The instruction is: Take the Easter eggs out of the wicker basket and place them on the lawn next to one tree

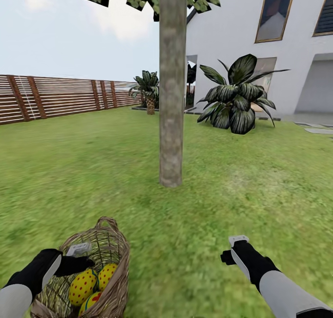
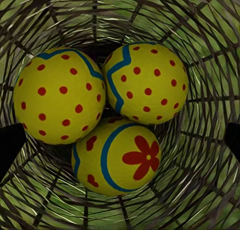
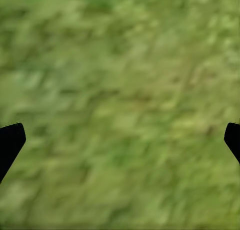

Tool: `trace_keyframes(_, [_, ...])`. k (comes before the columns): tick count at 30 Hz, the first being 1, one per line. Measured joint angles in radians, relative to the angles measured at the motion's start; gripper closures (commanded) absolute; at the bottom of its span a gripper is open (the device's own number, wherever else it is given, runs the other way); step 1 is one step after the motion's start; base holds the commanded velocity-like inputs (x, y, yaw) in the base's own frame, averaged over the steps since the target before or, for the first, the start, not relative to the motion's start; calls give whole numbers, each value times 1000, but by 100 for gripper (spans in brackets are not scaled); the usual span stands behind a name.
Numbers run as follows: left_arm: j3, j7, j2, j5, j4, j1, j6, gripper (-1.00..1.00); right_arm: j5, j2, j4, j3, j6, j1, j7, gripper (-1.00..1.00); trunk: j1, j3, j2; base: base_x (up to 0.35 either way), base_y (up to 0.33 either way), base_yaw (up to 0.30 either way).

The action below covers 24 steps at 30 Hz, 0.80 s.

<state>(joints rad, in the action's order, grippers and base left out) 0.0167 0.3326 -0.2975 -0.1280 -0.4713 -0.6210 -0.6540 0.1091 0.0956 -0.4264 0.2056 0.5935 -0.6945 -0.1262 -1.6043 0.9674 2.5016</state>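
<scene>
Far left in the head view: brown slatted fence (image 1: 55, 98) along the edge of the lawn (image 1: 92, 170), under pale sky.

Lower left: wicker basket (image 1: 108, 253) on the grass, brown open weave, bucket-shaped, one loop handle standing at the far rim. Inside, three Easter eggs (image 1: 83, 286) bunched together and touching, yellow with red dots. Seen closer through the left wrist view: one egg (image 2: 59, 102) dotted red with a blue-green zigzag line near its top, a second (image 2: 146, 82) alike and pressed against it, a third (image 2: 117, 157) lying against both, marked with a curved blue-green band and a red flower. Grass visible through the weave.

Left hand (image 1: 76, 258) over the basket mouth, fingers (image 2: 10, 145) spread wide at either side of the eggs, grasping nothing.

Centre: tree (image 1: 171, 87), straight bare grey-brown trunk rising from the lawn, flat green leaves at the top, well apart from the basket.

Just left of it: short palm (image 1: 149, 89) by the fence; right of it: broad dark-leaved shrub (image 1: 238, 98), white house (image 1: 277, 45).

Lower right: right hand (image 1: 236, 248) above bare grass, fingers (image 3: 10, 142) parted, holding nothing.
</scene>
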Motion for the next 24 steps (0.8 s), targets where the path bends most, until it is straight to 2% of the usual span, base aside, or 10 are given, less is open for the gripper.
trace_keyframes(24, [1,0,0,-2,0,0,-5,-100,0,-1,0,0,0,0,0,-100,-11,93,6,0,0,0])
